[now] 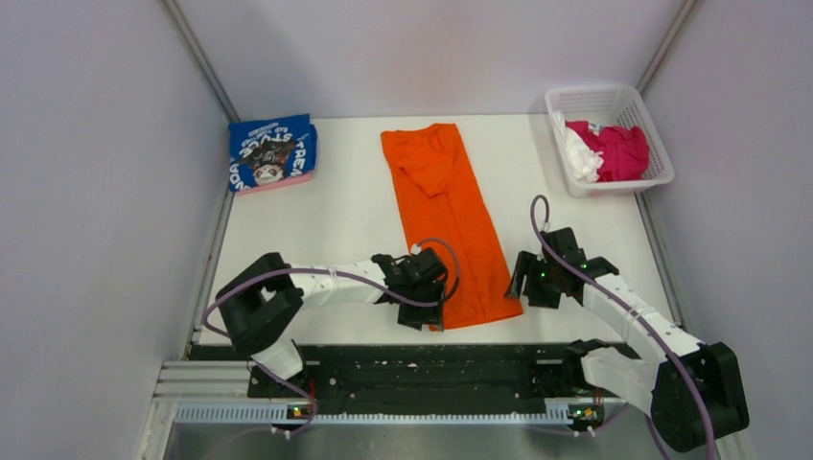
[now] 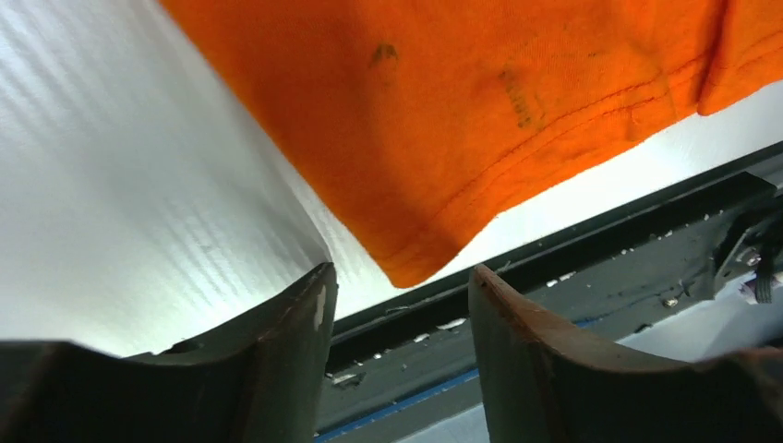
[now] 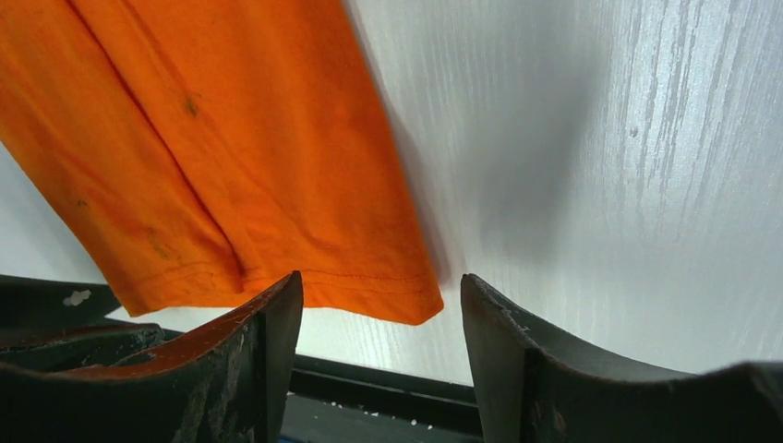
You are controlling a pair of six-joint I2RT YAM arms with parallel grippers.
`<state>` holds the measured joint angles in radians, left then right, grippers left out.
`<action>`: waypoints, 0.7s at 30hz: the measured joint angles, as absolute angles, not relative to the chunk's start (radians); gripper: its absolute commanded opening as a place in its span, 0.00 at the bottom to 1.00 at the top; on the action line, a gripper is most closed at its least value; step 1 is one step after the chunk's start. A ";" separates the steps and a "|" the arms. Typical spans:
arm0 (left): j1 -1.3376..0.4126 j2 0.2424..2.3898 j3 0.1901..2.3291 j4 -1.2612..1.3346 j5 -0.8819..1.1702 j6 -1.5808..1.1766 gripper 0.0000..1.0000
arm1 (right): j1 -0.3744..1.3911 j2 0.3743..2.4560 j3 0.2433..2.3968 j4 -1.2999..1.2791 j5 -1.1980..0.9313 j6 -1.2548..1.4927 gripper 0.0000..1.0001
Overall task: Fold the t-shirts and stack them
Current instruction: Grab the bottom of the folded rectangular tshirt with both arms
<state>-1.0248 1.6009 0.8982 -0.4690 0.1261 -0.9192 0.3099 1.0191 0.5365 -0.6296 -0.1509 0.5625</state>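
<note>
Left fingers (image 2: 277, 369) and right fingers (image 3: 240, 369) gape apart, seemingly just short of the orange t-shirt (image 1: 451, 220).

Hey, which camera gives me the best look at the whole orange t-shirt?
The top external view. It shows the orange t-shirt laid out full length as a long folded strip, sleeves tucked in. The left wrist view catches only its near left hem corner. The right wrist view catches only the near hem, both corners.
</note>
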 measured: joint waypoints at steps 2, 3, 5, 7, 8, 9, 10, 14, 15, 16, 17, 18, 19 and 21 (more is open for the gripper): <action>-1.029 1.642 0.924 -0.471 0.135 -0.927 0.48 | 0.310 1.017 0.529 -0.630 -0.149 0.567 0.60; -1.030 1.654 0.934 -0.467 0.136 -0.932 0.45 | 0.310 1.016 0.527 -0.630 -0.148 0.570 0.60; -1.031 1.680 0.959 -0.468 0.131 -0.932 0.37 | 0.310 1.016 0.524 -0.628 -0.147 0.571 0.57; -1.031 1.698 0.979 -0.479 0.117 -0.936 0.13 | 0.310 1.016 0.522 -0.627 -0.147 0.574 0.55; -1.031 1.702 0.984 -0.485 0.107 -0.937 0.01 | 0.310 1.016 0.519 -0.622 -0.148 0.574 0.54; -1.031 1.705 0.991 -0.495 0.099 -0.938 0.00 | 0.310 1.017 0.515 -0.619 -0.150 0.577 0.54; -1.031 1.710 1.000 -0.506 0.091 -0.936 0.00 | 0.310 1.018 0.510 -0.615 -0.152 0.578 0.54; -1.031 1.713 1.014 -0.535 0.081 -0.931 0.00 | 0.310 1.041 0.487 -0.604 -0.164 0.579 0.50; -1.031 1.713 1.013 -0.540 0.080 -0.933 0.00 | 0.310 1.054 0.481 -0.600 -0.169 0.579 0.50; -1.031 1.712 1.011 -0.544 0.080 -0.935 0.00 | 0.311 1.065 0.477 -0.595 -0.175 0.581 0.48; -1.031 1.710 1.008 -0.546 0.079 -0.938 0.00 | 0.313 1.074 0.477 -0.590 -0.187 0.582 0.45; -1.031 1.706 1.003 -0.546 0.080 -0.941 0.00 | 0.317 1.079 0.479 -0.582 -0.196 0.582 0.39; -1.031 1.703 1.000 -0.547 0.080 -0.944 0.00 | 0.324 1.087 0.478 -0.572 -0.204 0.584 0.24; -1.031 1.693 0.988 -0.546 0.082 -0.949 0.00 | 0.347 1.106 0.477 -0.555 -0.215 0.583 0.07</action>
